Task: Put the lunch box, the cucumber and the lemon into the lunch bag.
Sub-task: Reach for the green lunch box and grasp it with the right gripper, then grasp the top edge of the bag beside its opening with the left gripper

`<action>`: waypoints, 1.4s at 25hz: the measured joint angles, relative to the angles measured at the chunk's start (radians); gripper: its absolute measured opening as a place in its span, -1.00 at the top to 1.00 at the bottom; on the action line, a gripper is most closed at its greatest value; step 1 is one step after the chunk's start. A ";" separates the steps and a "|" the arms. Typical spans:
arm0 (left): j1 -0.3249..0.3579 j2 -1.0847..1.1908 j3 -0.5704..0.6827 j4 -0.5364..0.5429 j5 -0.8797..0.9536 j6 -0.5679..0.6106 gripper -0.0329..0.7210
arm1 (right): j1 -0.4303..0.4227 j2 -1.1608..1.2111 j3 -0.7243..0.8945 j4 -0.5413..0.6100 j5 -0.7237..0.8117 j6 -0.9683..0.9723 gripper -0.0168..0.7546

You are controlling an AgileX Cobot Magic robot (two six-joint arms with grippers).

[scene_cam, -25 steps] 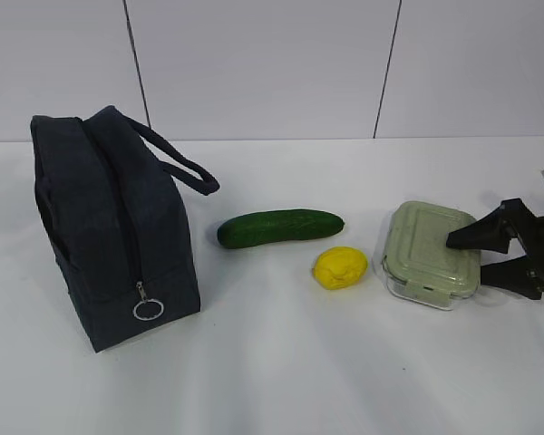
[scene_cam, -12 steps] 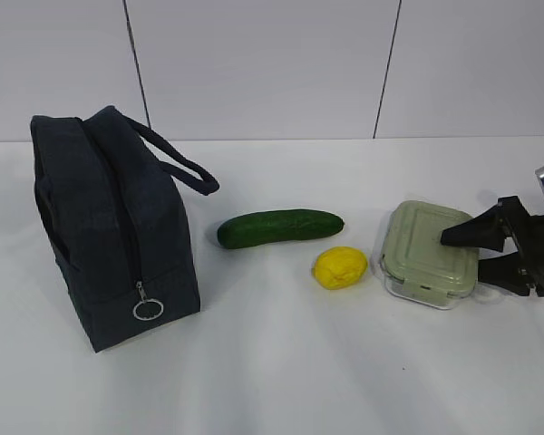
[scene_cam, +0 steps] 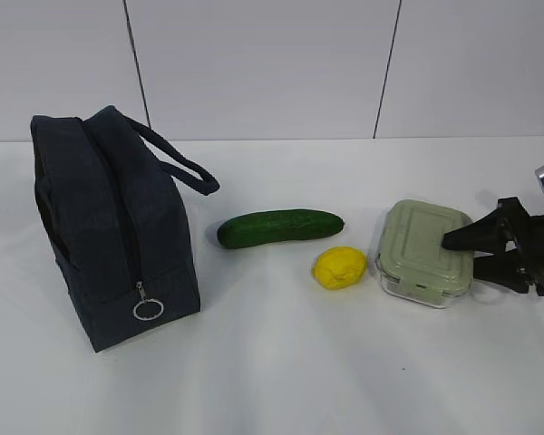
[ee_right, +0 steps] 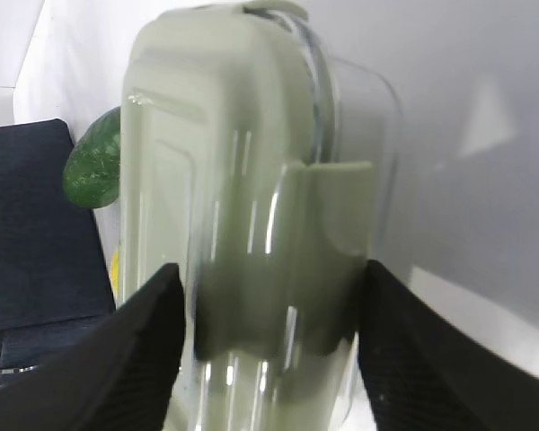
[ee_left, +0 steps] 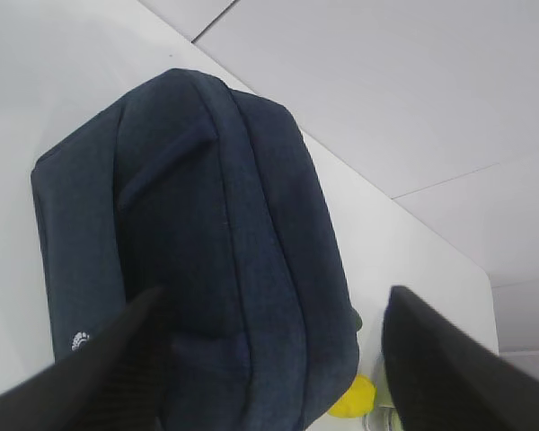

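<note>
The lunch box [scene_cam: 424, 249], clear glass with a pale green lid, sits on the white table at the right. My right gripper [scene_cam: 461, 254] is open and straddles its right end; in the right wrist view the lunch box [ee_right: 242, 180] fills the gap of the right gripper [ee_right: 269, 269], with slim gaps beside both fingers. The lemon [scene_cam: 340, 267] lies just left of the box, and the cucumber [scene_cam: 281, 227] lies behind the lemon. The navy lunch bag [scene_cam: 118, 227] stands at the left, zipper open. My left gripper [ee_left: 276, 296] is open and empty above the bag [ee_left: 207, 242].
The bag's silver ring pull [scene_cam: 148, 310] hangs low on its near end, and its loop handle [scene_cam: 177, 163] droops to the right. The white table [scene_cam: 281, 362] meets a pale panelled wall [scene_cam: 254, 63] behind. The left arm is out of the exterior view.
My right gripper has slid left along the lunch box, and the box has shifted slightly left towards the lemon. The bag, cucumber and lemon have not moved.
</note>
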 joint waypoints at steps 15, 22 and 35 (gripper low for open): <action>0.000 0.000 0.000 -0.002 0.000 0.000 -0.50 | 0.000 0.000 0.000 0.000 -0.002 -0.004 -0.13; 0.000 0.000 0.000 -0.002 0.000 0.000 -0.50 | 0.000 0.000 0.000 0.000 -0.002 -0.004 -0.11; 0.000 0.000 0.000 -0.002 0.000 0.000 -0.50 | 0.000 0.000 0.000 0.000 -0.002 -0.006 -0.11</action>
